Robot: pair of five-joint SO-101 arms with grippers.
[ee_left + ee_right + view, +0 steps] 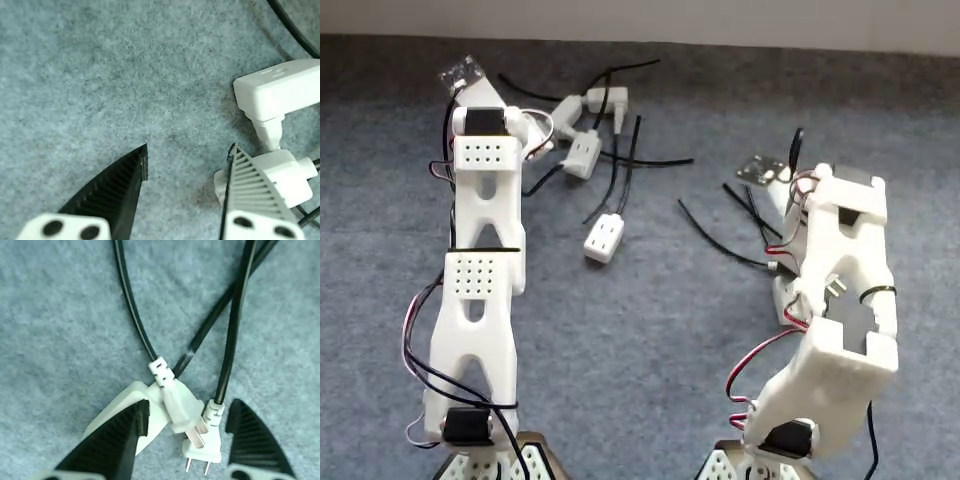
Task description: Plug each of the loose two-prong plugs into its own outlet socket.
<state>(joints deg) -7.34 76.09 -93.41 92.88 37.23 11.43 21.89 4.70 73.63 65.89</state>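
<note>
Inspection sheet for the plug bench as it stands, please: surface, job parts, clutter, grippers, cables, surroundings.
Surface: grey carpet, lying flat.
Job's things: a plug and a second plug lie side by side with prongs bare, next to a white socket. A lone socket sits mid-table, and the far sockets are clustered by the left arm.
Clutter: nothing seen.
Grippers: left gripper is open over bare carpet. Right gripper is open and straddles both plugs.
Cables: black cords run loose and cross each other.
Surroundings: pale wall along the far edge.
</note>
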